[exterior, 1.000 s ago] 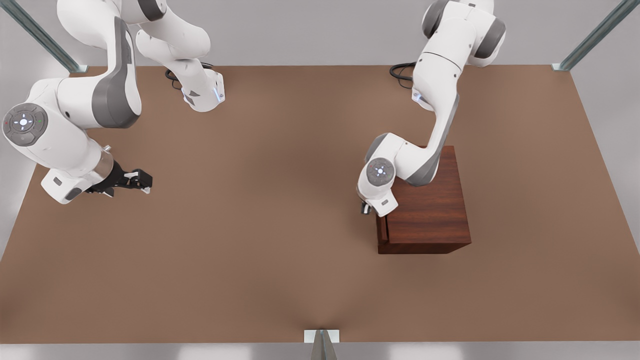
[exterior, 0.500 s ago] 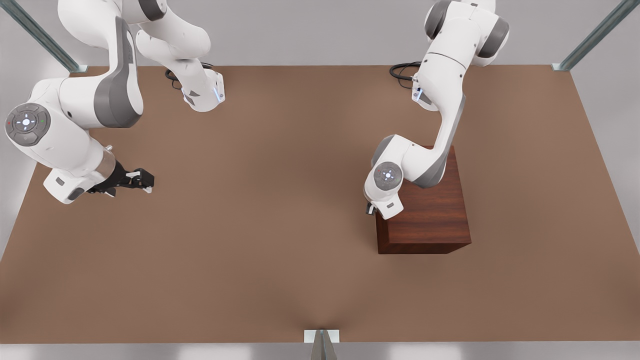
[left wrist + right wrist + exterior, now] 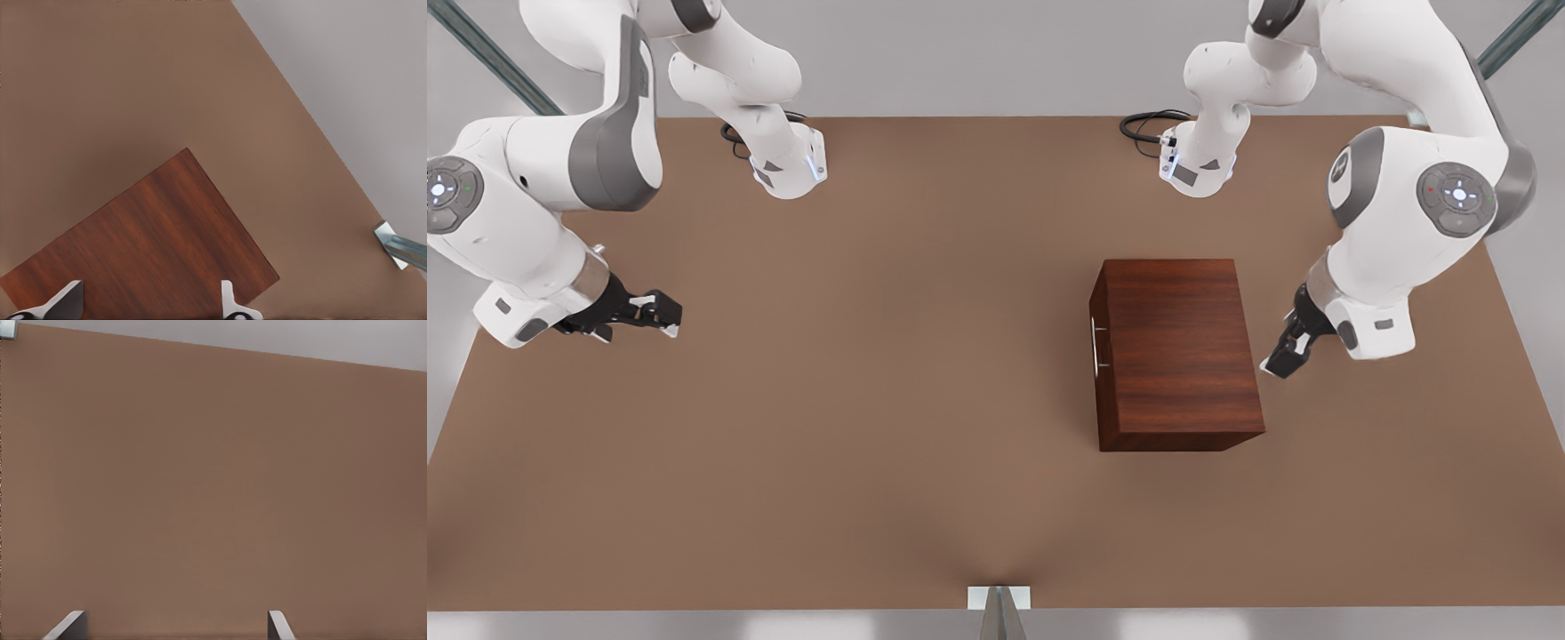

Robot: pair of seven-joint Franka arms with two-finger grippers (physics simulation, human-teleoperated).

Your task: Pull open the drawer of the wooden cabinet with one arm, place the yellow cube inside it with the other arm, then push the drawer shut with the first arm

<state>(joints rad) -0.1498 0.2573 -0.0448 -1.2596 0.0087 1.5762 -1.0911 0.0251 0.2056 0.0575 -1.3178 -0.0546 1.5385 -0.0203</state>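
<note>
**Drawer Closed: Both Arms Clear of the Cabinet**

The wooden cabinet (image 3: 1178, 351) stands on the brown table (image 3: 871, 444), its drawer (image 3: 1096, 347) flush with the cabinet front; the silver handle (image 3: 1095, 348) faces the front view's left. The yellow cube is not visible anywhere on the table, so it is presumably inside.

The left gripper (image 3: 1282, 356) hovers just beside the cabinet's back side, opposite the handle. Its fingers (image 3: 230, 303) are spread apart and hold nothing. The right gripper (image 3: 660, 313) hangs well away from the cabinet, on the handle side, fingers (image 3: 277, 625) parted and empty.

Judged from this layout, the closing step looks complete. No further contact appears necessary; the next move calls only for parking.

Open tabletop surrounds the cabinet on all sides, giving free room for withdrawal. The table edge runs near the left gripper.
</note>
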